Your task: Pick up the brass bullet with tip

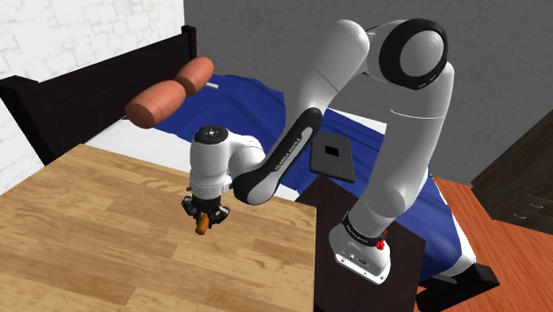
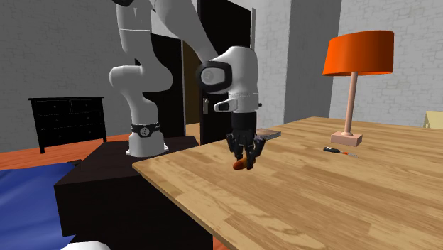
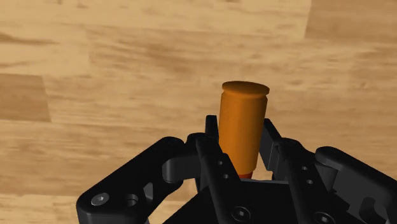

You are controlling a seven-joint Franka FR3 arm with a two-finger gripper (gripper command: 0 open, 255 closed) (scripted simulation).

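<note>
Beside the wooden table (image 1: 106, 239) lay a blue-covered bed (image 1: 253, 97). On the table stood an orange-shaded lamp (image 2: 357, 53) — beyond the table, a black dresser (image 2: 67, 121) against a grey wall (image 2: 57, 50).

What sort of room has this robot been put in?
Probably a bedroom: a bed with a blue cover, a dark chest of drawers and an orange-shaded lamp on the wooden table.

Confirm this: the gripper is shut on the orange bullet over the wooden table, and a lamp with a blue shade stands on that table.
One point is wrong: the lamp on the table has an orange shade, not blue, as the second exterior view shows. The rest holds: the gripper is shut on the orange bullet over that table.
</note>
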